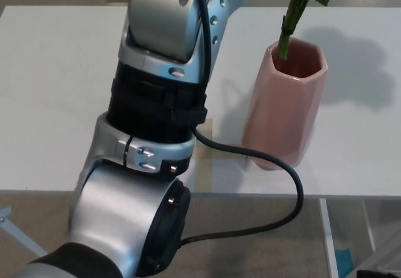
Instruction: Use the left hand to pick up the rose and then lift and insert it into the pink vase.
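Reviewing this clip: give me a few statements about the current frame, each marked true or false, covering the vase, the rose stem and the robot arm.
1. The pink vase stands upright on the white table. True.
2. The rose stem lies flat on the table beside the vase. False: its lower end is inside the mouth of the vase and it rises out past the top of the picture.
3. The left arm fills much of the left side of the view, with a black cable looping off it in front of the vase. True.
4. The right hand is holding the vase by its side. False: no right hand is in view, and nothing grips the vase.
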Controlling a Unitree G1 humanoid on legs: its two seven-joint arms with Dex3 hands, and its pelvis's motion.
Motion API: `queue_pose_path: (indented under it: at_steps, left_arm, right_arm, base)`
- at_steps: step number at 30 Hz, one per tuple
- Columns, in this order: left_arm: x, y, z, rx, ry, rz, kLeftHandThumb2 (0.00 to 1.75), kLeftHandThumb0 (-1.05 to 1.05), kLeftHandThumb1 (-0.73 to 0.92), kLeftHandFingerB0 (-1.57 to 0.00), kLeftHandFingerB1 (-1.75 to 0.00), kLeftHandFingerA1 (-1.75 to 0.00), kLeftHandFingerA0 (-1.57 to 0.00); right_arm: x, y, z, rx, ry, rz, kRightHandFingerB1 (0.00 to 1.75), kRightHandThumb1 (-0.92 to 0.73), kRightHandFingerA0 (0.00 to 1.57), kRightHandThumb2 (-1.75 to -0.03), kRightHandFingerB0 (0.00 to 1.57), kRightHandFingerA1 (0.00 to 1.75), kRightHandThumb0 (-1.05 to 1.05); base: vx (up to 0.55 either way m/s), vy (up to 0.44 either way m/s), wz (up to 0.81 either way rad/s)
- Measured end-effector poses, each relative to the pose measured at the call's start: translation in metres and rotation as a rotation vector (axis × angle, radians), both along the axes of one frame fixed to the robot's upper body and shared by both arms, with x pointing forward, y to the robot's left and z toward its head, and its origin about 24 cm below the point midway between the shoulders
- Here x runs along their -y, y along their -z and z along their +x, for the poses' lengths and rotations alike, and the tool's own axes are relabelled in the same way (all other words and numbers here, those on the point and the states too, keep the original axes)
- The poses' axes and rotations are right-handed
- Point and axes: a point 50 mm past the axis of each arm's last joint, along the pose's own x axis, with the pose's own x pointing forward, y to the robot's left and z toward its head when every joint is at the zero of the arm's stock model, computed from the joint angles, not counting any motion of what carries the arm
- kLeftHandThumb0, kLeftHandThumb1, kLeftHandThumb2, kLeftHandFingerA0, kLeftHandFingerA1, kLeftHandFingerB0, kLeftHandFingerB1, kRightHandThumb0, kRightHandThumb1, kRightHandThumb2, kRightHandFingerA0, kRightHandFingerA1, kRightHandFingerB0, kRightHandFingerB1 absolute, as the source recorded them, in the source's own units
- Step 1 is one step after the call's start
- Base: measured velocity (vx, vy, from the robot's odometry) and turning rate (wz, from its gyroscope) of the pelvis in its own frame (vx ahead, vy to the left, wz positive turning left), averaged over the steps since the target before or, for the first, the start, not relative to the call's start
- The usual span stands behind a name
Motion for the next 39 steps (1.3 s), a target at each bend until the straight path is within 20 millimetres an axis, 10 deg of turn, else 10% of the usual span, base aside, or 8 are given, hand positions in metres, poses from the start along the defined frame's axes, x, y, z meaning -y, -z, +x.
queue_pose_path:
  at_steps: [39]
  left_arm:
    - [0.017, 0.029, 0.010, -0.038, -0.028, 0.066, 0.70, -0.17, 0.78, -0.80, -0.88, -1.49, -0.88]
  right_arm:
    - [-0.002, -0.005, 0.011, 0.023, -0.017, 0.010, 0.47, -0.63, 0.61, -0.58, 0.56, 0.51, -0.22]
  base:
    - [0.00, 0.000, 0.00]
